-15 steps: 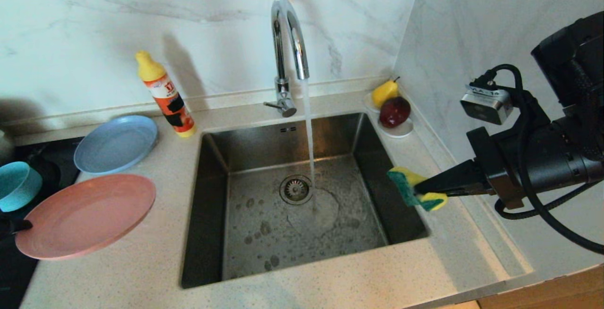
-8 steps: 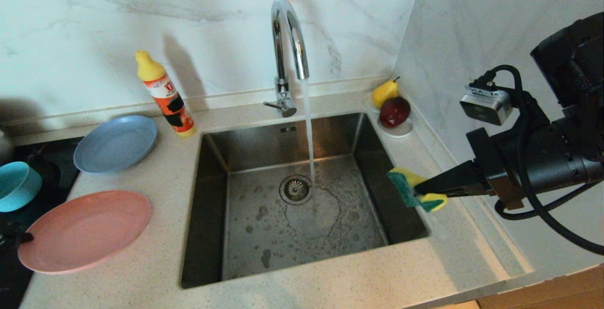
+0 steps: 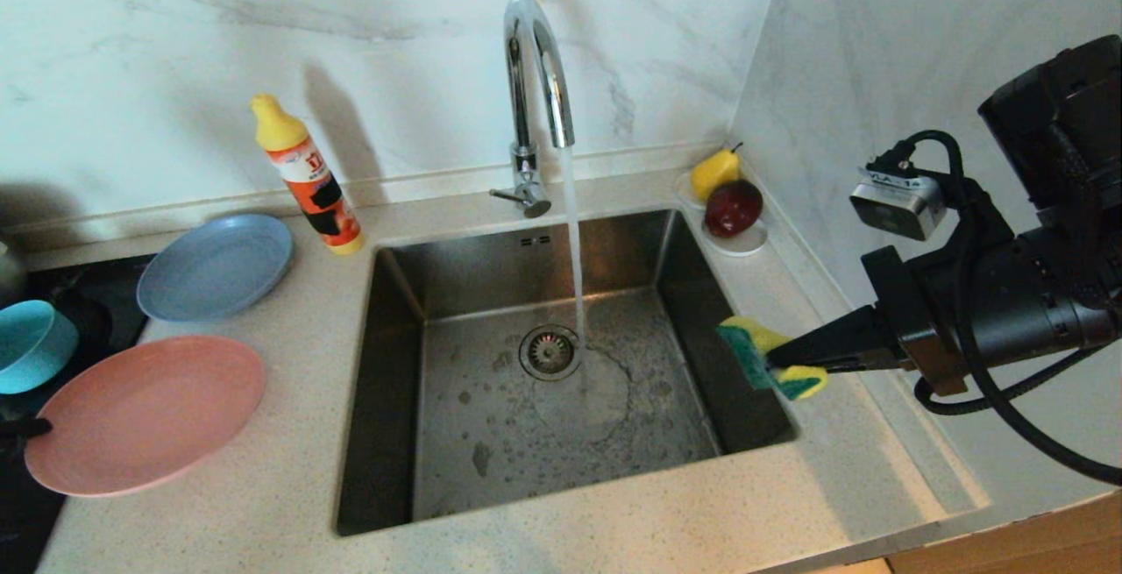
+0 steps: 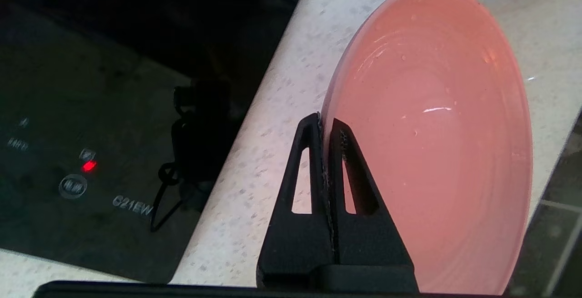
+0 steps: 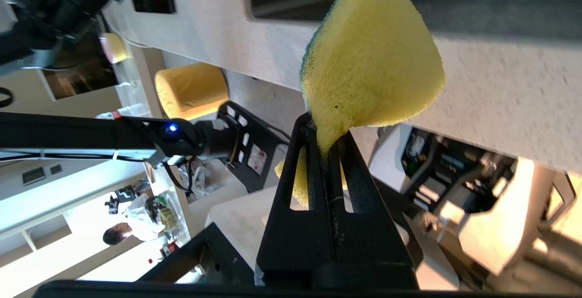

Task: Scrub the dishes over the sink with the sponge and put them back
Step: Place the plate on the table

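Your left end effector (image 4: 326, 127) is clamped on the pink plate's (image 3: 145, 414) rim, low over the tabletop (image 3: 289, 469) left of the sink (image 3: 561, 364). Settle it flat before letting go. Your right end effector (image 3: 771, 362) pinches the sponge (image 3: 770, 357) at the sink's right edge.

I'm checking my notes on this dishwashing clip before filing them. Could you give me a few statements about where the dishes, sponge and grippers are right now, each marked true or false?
1. The left gripper is shut on the rim of the pink plate. True.
2. The right gripper holds the blue plate. False: it is shut on the sponge, by the sink's right edge.
3. Water runs from the tap. True.
4. The teal bowl lies in the sink. False: it sits at the far left, on the dark cooktop.
5. The pink plate is under the water stream. False: it is over the counter, left of the sink.
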Tool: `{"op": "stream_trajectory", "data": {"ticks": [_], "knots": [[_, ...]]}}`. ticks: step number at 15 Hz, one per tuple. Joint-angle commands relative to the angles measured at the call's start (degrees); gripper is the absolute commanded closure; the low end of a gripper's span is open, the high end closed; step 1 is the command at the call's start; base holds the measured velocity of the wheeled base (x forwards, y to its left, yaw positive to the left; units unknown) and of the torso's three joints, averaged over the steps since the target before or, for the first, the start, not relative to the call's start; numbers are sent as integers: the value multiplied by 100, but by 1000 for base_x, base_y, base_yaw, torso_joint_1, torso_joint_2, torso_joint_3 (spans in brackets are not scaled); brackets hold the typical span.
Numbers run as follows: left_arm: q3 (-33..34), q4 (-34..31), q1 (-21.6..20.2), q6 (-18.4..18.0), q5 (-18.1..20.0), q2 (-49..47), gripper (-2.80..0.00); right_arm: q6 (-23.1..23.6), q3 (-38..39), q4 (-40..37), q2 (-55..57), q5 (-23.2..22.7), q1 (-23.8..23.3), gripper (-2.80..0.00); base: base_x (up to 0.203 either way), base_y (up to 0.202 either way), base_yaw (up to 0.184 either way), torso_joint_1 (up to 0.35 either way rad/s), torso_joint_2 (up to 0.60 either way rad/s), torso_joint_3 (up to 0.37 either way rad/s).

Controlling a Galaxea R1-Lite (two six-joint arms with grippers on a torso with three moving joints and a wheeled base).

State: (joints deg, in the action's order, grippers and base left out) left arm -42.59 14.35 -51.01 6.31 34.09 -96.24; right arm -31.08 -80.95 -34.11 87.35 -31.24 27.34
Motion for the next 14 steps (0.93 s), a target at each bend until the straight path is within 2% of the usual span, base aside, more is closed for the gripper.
{"op": "stream_trajectory", "data": {"ticks": [1, 2, 3, 4, 9, 14], "knots": [[65, 33, -33, -39, 74, -83, 0, -21, 37, 45, 11, -40, -1, 0, 0, 0, 0, 0, 0, 0], [96, 37, -40, -134, 82, -144, 0, -21, 54, 54, 11, -40, -1, 0, 0, 0, 0, 0, 0, 0], [102, 42, -40, -209, 89, -184, -229, -21, 68, 54, 16, -40, -1, 0, 0, 0, 0, 0, 0, 0], [102, 42, -40, -218, 82, -208, -280, -21, 71, 54, 36, -40, -10, 0, 0, 0, 0, 0, 0, 0], [67, 224, -40, -171, 118, -117, -280, -21, 106, 54, 134, -49, -19, 0, 0, 0, 0, 0, 0, 0], [-168, 103, -15, -19, 141, 388, -280, -4, 93, 54, 32, -40, -27, 0, 0, 0, 0, 0, 0, 0]]}}
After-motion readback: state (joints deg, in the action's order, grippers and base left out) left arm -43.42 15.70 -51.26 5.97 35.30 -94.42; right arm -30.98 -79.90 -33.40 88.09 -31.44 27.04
